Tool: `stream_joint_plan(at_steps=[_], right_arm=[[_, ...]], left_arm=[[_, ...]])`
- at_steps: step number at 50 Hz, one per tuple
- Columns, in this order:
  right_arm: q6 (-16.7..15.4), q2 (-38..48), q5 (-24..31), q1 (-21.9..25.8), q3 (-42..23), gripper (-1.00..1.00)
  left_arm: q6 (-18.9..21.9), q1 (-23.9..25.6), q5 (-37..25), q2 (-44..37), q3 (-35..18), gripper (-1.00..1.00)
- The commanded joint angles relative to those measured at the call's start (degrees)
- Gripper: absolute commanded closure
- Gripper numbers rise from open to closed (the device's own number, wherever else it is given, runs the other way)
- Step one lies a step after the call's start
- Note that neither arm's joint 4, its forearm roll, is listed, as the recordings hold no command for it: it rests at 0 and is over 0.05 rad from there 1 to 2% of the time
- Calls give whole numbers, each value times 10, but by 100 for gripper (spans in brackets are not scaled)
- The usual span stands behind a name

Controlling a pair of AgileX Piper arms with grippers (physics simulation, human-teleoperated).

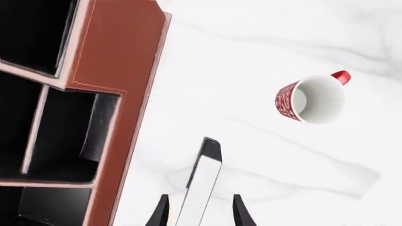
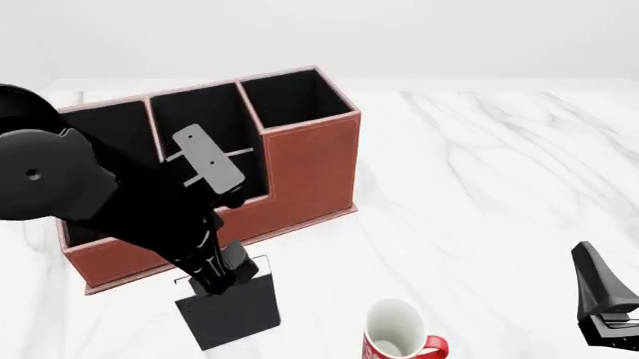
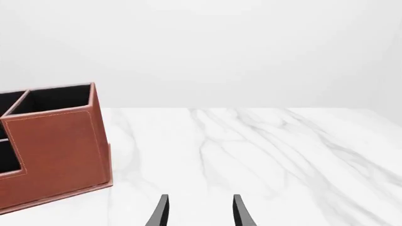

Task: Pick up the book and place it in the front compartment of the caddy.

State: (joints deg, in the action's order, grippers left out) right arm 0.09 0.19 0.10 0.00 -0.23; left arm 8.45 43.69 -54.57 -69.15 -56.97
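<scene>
left end effector (image 1: 199, 212): open around upright book (image 2: 232, 310), beside caddy (image 2: 310, 161) | right end effector (image 3: 199, 209): fingers apart, holding nothing, above table (image 3: 283, 155)

caddy (image 2: 299, 161) front wall hidden behind left arm, mug (image 2: 397, 333) cut off

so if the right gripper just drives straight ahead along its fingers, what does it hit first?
Probably nothing. In its wrist view the open right gripper points over bare marble table; the caddy sits off to one side of that line. Depth is unclear, so the clearance from the caddy is a guess.
</scene>
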Motion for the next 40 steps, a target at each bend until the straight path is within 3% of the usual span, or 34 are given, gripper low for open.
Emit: stream_joint_plan(at_steps=[1,6,7,14,40], right_arm=[[0,-1,1,0,0,-100],[0,-1,1,0,0,-100],[0,-1,1,0,0,-100],[0,-1,1,0,0,-100],[0,-1,1,0,0,-100]], left_arm=[[8,-10,-2,-23,-7,-100],[11,-12,5,-30,-4,-100],[-13,14,7,-17,-1,-100],[13,-11,21,-39,7,-100],[-18,9,81,-48,63,-100]])
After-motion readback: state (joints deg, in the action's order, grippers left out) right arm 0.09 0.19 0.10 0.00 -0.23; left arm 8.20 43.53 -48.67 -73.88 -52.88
